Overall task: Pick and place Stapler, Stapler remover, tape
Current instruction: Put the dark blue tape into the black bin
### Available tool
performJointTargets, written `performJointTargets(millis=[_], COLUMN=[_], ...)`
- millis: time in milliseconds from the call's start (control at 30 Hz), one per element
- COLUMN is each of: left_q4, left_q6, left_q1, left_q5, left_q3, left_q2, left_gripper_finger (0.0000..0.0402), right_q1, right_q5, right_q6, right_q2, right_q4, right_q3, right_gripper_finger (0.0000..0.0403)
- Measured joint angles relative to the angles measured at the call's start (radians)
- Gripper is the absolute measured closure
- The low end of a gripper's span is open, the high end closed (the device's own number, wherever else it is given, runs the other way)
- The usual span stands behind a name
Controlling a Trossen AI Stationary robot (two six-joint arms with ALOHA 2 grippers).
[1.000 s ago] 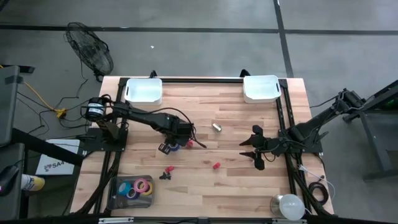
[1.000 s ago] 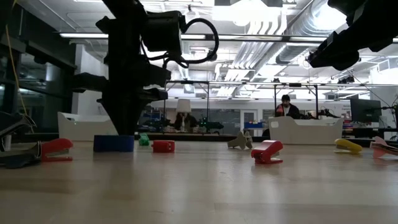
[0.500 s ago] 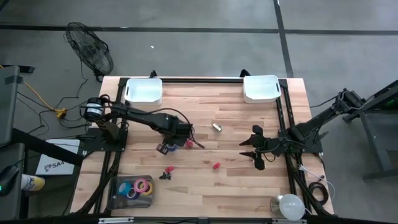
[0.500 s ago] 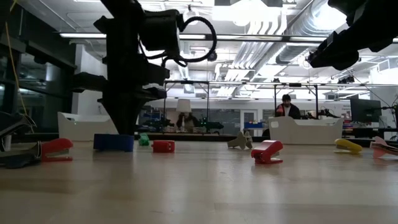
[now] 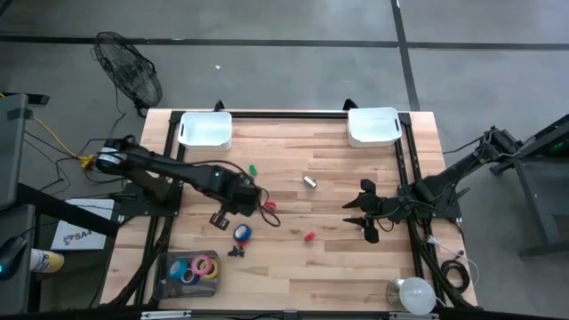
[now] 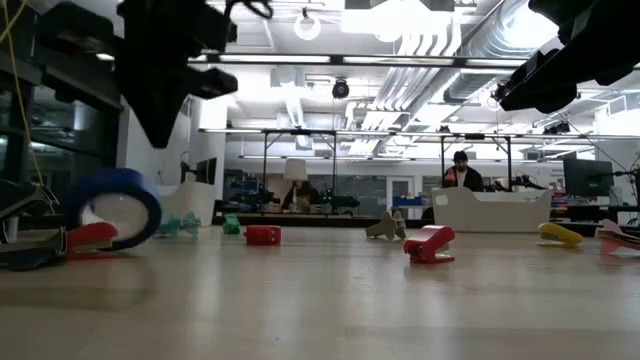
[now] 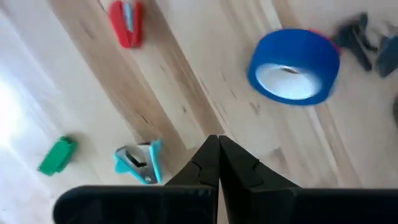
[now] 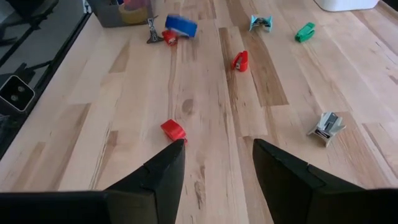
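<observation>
Bare wood mid-table between red stapler (image 5: 309, 237) and blue tape roll (image 5: 243, 233).

Wooden table (image 5: 293, 267): blue tape roll (image 5: 243, 233) just beside left gripper (image 5: 216, 219); red stapler (image 5: 270, 205), green block (image 5: 252, 168) nearby.

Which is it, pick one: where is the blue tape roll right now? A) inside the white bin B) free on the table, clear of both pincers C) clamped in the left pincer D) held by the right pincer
B: the blue tape roll lies on the wooden table, ahead of the shut, empty left pincer; the open right pincer holds nothing.
</observation>
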Motion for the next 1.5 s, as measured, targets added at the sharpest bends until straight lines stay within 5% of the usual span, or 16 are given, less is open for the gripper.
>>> performJointTargets(millis=[400,833,1167,1500], left_q4=[0.071,0.121,0.133,0.217], left_q6=[-0.049,-0.139,-0.240,-0.174], left_q1=[-0.086,-0.102,-0.112,-0.189], left_q5=[-0.121,-0.034,0.192,0.139], left_q3=[0.002,0.002,-0.060,-0.146], left_q2=[-0.017,0.036,0.090,0.090], left_gripper_finger=[0.0380,0.0195,0.0189,0.0189], right_q1=[0.000,0.000,0.000,0.000], right_q5=[-0.004,-0.007,-0.017,-0.012], right_q6=[-0.029,-0.018,-0.001,-0.001], right_q2=[0.000,0.000,0.000,0.000], right_q4=[0.000,-0.018,-0.032,-0.039], right_q3=[0.000,0.000,0.001,0.001], right_gripper_finger=[0.0222,0.0222,0.0222,0.0222])
